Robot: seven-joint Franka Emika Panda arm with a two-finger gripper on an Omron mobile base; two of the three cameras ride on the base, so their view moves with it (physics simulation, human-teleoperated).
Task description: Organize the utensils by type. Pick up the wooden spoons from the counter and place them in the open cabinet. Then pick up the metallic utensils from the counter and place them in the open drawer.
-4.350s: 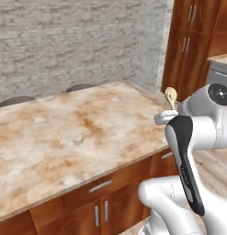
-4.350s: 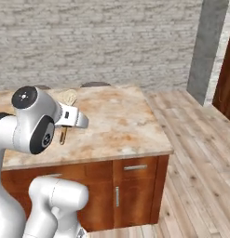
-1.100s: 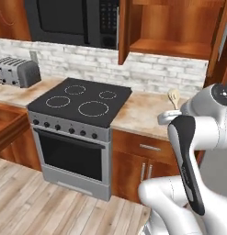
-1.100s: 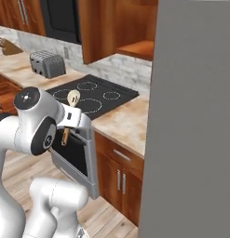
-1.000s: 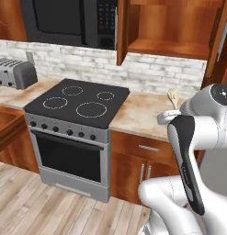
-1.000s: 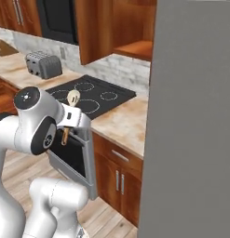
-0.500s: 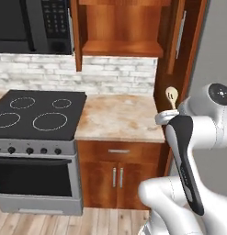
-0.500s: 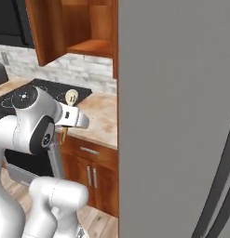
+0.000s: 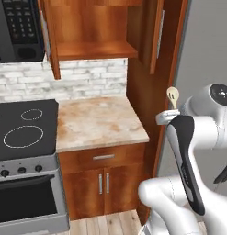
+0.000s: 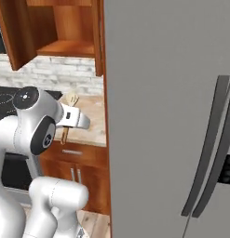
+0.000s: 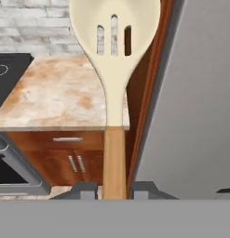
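Observation:
My gripper (image 11: 114,188) is shut on the brown handle of a wooden spoon (image 11: 114,69) with a pale slotted bowl, held upright in front of me. From the left base view the spoon's bowl (image 9: 173,96) sticks up above the gripper (image 9: 167,115); the right base view has the spoon (image 10: 70,99) over the gripper (image 10: 70,119). Ahead lies the marbled counter (image 9: 96,121), and above it the open cabinet (image 9: 94,49) with a bare shelf and its door (image 9: 151,36) swung out. The metallic utensils and the open drawer are out of view.
A black stove (image 9: 23,133) adjoins the counter on the left, with a microwave (image 9: 18,27) above it. A tall grey refrigerator (image 10: 172,116) stands close on the right. Below the counter is a shut drawer front (image 9: 104,157) over two cabinet doors.
The whole scene has shifted: the base has driven from the island past the stove to the counter beside the refrigerator. The spoon stays in the shut gripper, and the arm's pose is unchanged.

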